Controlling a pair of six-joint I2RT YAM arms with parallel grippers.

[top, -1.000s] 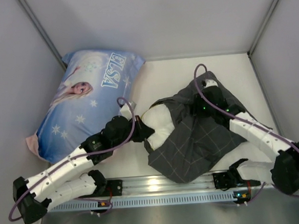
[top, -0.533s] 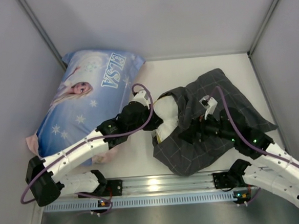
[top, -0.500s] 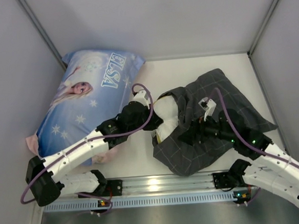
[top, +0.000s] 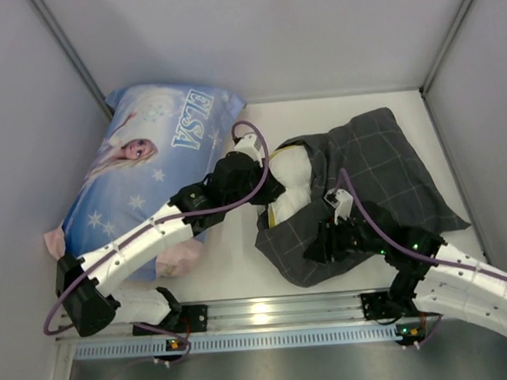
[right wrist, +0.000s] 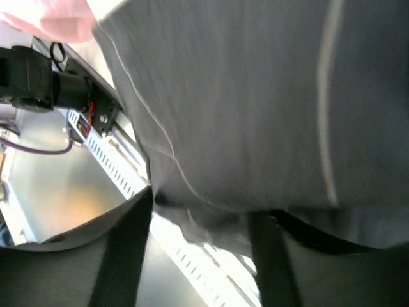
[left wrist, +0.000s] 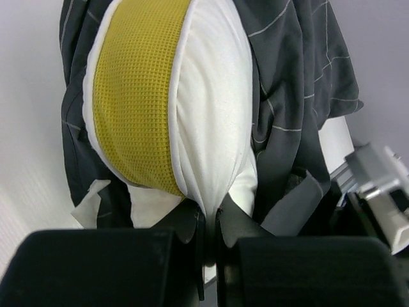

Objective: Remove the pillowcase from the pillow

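Two arms reach out over the white desk (top: 231, 265). The left arm (top: 144, 241) starts at the near left corner and stretches far up and to the right. It passes over the near corner of the blue ELSA pillow (top: 151, 158), which lies by the left wall. The left gripper (top: 267, 191) is clenched tight on a pinch of white cloth at the end of the pillow (top: 293, 184).

The right arm (top: 468, 275) comes from the near right corner and bends to the left, low over the desk. The right gripper (top: 318, 243) sits at the near edge of the pillowcase (top: 387, 168), close to the metal rail (top: 262, 314). In the right wrist view its two fingers (right wrist: 121, 256) stand apart, with grey cloth just above them and a little hanging down in the gap. The cloth is not pinched, and I cannot tell if the fingers touch it.

The pillowcase lies in the middle and on the right side of the desk, dark grey with thin light lines. Its open mouth faces left. One plump white end of the pillow sticks out of that mouth, with a yellow band (left wrist: 137, 96) running along its side. The rest of the pillow is hidden inside the case, so the case is only partly off
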